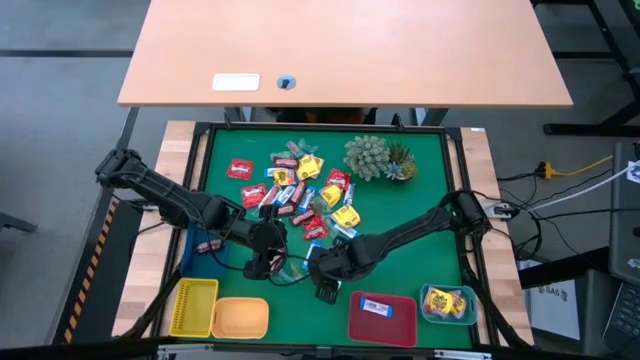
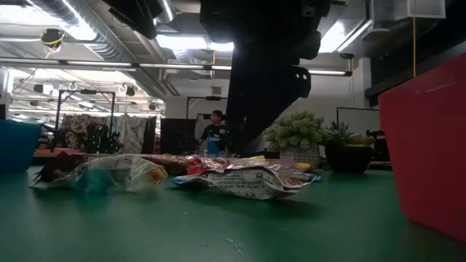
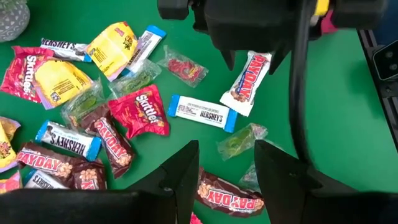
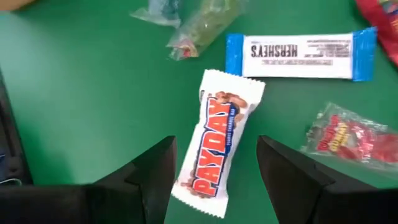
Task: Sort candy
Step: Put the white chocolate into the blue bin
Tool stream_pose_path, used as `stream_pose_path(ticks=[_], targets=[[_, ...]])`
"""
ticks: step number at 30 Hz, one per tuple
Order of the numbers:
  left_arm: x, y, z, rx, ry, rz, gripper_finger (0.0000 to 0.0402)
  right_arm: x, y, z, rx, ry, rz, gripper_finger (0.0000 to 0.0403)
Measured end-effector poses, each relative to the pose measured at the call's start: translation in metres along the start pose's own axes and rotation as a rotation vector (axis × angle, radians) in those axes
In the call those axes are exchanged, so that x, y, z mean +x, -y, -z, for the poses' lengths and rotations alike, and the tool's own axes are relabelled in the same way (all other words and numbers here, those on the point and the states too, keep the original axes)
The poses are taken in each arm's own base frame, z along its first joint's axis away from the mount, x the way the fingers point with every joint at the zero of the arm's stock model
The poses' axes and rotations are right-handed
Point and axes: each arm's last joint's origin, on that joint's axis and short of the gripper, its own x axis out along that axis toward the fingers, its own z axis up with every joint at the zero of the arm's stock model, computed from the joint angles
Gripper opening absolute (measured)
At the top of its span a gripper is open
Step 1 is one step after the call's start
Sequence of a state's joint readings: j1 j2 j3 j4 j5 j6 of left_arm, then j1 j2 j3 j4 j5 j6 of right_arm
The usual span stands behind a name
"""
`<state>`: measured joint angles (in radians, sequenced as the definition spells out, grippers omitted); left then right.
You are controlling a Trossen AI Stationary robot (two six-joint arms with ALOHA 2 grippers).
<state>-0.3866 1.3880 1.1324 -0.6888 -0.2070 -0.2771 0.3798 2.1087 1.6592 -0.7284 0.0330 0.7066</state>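
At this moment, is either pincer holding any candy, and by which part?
Nothing is held. The right pincer is open over a white PayDay bar lying flat on the green mat; the left pincer is open above a clear-wrapped candy.

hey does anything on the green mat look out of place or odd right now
Only the potted plants stand out: a bushy one and a spiky one at the mat's far edge, beside the loose candy pile. They aren't candy and match no tray.
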Motion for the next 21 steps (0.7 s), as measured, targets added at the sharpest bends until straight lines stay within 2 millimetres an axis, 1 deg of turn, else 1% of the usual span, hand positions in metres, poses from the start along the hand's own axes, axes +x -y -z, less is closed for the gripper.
stream_pose_path(ticks=[3,8,11,16,21], targets=[[0.0,0.0,0.0,0.001,0.0,0.0,0.0141,0.007,0.001,0.0,0.001,-0.019,-0.002,0.022],[0.0,0.0,0.0,0.009,0.0,-0.001,0.0141,0.008,0.005,-0.004,-0.011,-0.003,-0.01,0.022],[0.0,0.0,0.0,0.027,0.0,-0.001,0.0141,0.011,0.006,-0.002,-0.016,0.001,-0.016,0.022],[0.0,0.0,0.0,0.037,0.0,-0.001,0.0141,0.025,0.013,0.0,-0.007,0.002,-0.085,0.022],[0.0,0.0,0.0,0.052,0.0,-0.002,0.0141,0.031,0.02,-0.004,-0.038,0.025,-0.127,0.022]])
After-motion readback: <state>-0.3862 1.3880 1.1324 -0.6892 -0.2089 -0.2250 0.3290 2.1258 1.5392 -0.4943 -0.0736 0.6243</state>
